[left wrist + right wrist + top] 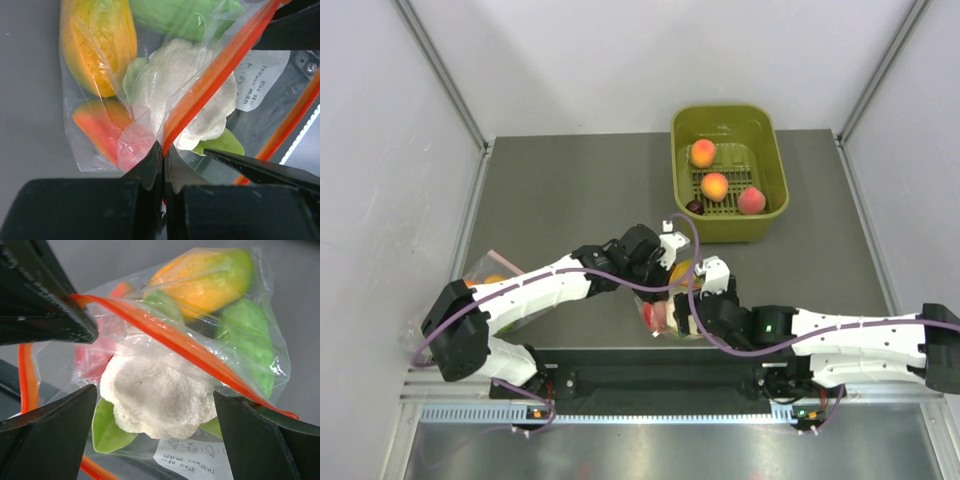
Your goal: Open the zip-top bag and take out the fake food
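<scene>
And here's the zip-top bag (665,312), down on the tabletop (570,190) on the near side of the green basket (772,215), close to it, with both arms meeting over it. The left fingers (162,152) are clamped flat on the orange-red zip strip (215,75), with no gap between them. The right fingers (55,430) stand spread wide and grip nothing, and the white cauliflower (155,395) shows between them through the plastic.

By my reading, the step is parting the mouth, and it looks partly parted, since two runs of strip stand apart. To do it well, the left should keep that pinch firm. The right should close on the opposite lip alone, on the strip and not the thin film, which would likely slip or stretch. Then draw the two lips apart, low and slow, so the bag doesn't lift and dump its load.

Now the views. The left wrist gives the pinch itself, plus the yellow-orange piece (97,45), the green oblong piece (175,17) and the red piece (97,127), all inside the bag. The right wrist shows how far its own fingers are spread. Only the top view shows the basket with its three peaches (715,185) and the second clear bag (490,270), much farther from the basket, but there the arms hide most of the zip-top bag.
</scene>
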{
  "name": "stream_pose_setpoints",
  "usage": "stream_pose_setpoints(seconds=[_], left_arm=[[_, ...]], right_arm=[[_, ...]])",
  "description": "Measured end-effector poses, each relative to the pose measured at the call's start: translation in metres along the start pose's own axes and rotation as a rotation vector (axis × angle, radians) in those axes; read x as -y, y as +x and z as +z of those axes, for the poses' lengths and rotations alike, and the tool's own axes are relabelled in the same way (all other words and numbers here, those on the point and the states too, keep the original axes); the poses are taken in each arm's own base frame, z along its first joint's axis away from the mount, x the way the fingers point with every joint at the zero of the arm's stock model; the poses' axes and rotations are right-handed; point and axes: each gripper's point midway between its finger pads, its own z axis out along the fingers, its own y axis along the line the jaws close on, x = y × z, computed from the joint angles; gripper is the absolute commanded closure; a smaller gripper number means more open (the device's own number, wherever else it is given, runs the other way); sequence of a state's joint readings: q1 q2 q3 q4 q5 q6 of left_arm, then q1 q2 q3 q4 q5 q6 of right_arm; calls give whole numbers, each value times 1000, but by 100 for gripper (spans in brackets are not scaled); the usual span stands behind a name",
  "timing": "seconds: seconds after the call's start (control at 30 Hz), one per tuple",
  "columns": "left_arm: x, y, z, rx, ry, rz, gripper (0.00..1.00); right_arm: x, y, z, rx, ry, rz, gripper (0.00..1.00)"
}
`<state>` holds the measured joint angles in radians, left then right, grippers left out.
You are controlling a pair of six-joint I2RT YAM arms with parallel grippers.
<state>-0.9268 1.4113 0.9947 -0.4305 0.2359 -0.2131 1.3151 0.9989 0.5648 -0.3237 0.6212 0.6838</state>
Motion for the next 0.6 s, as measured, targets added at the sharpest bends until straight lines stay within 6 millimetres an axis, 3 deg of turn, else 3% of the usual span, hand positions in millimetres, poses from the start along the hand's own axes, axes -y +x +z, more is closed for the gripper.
stream_pose_setpoints(seconds=[0.37, 0.5, 0.57, 0.6], left_arm=[[3, 1, 0, -6, 10, -16, 100], [3, 2, 0, -6, 9, -21, 100], [3, 2, 0, -6, 9, -21, 100], [3, 2, 0, -6, 9, -21, 100]], right_arm=[[-2, 17, 18, -38, 42, -6, 3], [-3, 20, 25, -18, 45, 9, 47], [-4, 20, 27, -14, 50, 21, 64], [-4, 20, 28, -15, 51, 24, 85]])
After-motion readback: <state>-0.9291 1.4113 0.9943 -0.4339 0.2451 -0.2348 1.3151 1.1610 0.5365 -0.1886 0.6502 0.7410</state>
